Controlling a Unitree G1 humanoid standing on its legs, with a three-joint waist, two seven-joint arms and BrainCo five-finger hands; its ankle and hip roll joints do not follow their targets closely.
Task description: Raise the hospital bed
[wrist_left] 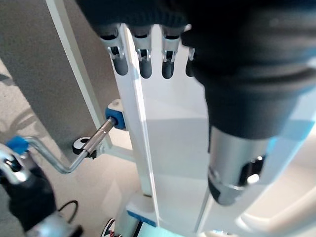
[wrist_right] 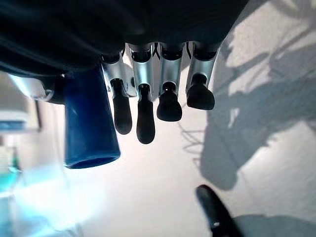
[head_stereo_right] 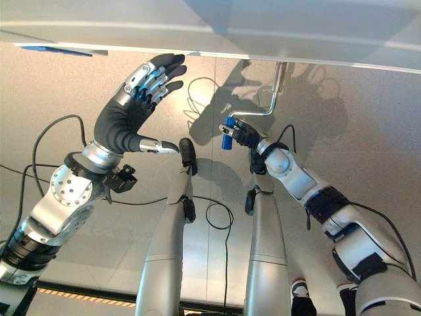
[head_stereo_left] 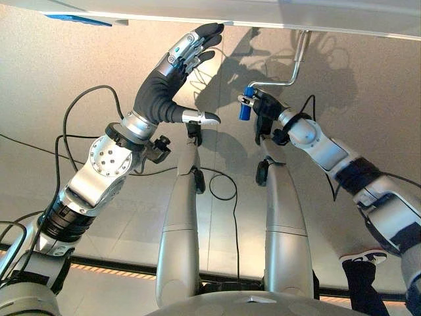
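Overhead, the white edge of the hospital bed runs across the top of both eye views, its far parts cut off by the frame; no writing can be read on it or on anything else in sight. A small blue patch sits on the frame at the far left, too partial to identify. Just below it, the left hand is raised toward the bed frame with its fingers straight and spread and the thumb held out to the side, gripping nothing; its wrist view shows the dark fingertips against a white panel of the bed. Further right, a bent metal crank hangs down from the underside of the bed and ends in a blue handle. The right hand is closed around that blue handle, its fingers curled beside it in the right wrist view, where the handle shows as a dark blue cylinder. At the lower right, a person's shoe stands on the floor, the leg cut off.
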